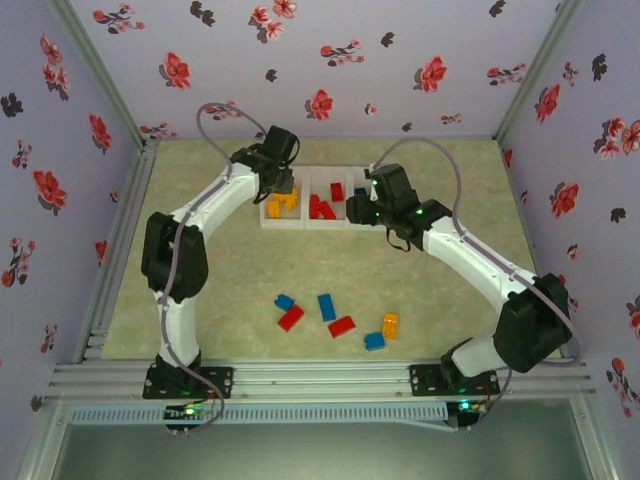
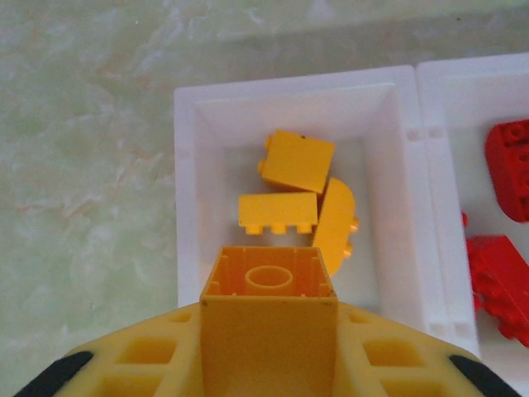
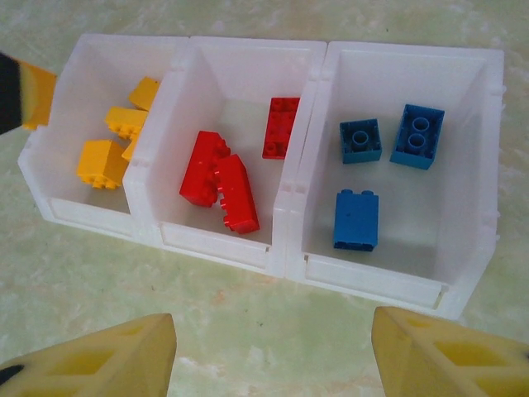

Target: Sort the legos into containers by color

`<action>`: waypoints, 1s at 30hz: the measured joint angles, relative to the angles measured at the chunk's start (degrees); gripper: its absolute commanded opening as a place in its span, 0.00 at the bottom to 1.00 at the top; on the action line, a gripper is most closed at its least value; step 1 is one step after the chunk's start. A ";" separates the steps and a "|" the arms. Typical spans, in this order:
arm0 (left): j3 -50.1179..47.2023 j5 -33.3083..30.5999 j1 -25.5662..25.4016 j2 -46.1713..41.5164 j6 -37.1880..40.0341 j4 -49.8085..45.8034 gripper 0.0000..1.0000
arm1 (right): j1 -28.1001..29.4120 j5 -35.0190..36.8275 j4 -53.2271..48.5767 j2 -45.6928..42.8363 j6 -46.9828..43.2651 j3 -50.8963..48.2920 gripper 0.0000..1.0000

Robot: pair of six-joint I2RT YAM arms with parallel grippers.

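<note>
Left tool (image 1: 283,188) grips an orange-yellow plastic brick (image 2: 269,327) above the leftmost white translucent bin (image 2: 188,207); right tool (image 3: 269,331) spread wide.

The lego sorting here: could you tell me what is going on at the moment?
The left gripper holds a yellow brick over the left bin, where other yellow ones lie. The right gripper hangs open before the bins. Red bricks sit in the middle bin, blue bricks in the right bin; six loose bricks wait on the table.

six legos (image 1: 326,306) (red, blue, orange) lie outside the containers (image 1: 300,224).
</note>
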 measured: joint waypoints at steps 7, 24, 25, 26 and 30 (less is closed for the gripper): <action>9.44 1.18 2.01 7.17 1.73 -0.98 0.60 | 0.00 -0.02 -0.37 -1.73 0.15 -1.66 0.65; -1.92 4.35 2.16 -5.18 -1.16 -1.90 0.62 | 1.27 -0.46 -3.78 -2.62 -0.07 -4.46 0.66; -3.93 4.57 2.12 -7.23 -1.46 -1.40 0.62 | 1.77 -0.46 -4.07 -2.62 -0.07 -4.50 0.66; -6.01 4.70 2.01 -9.20 -1.75 -0.72 0.62 | 2.36 -0.46 -4.33 -2.62 -0.07 -4.55 0.66; -14.47 5.70 1.57 -16.11 -3.17 2.27 0.62 | 5.73 0.09 -5.22 -2.60 0.09 -5.49 0.66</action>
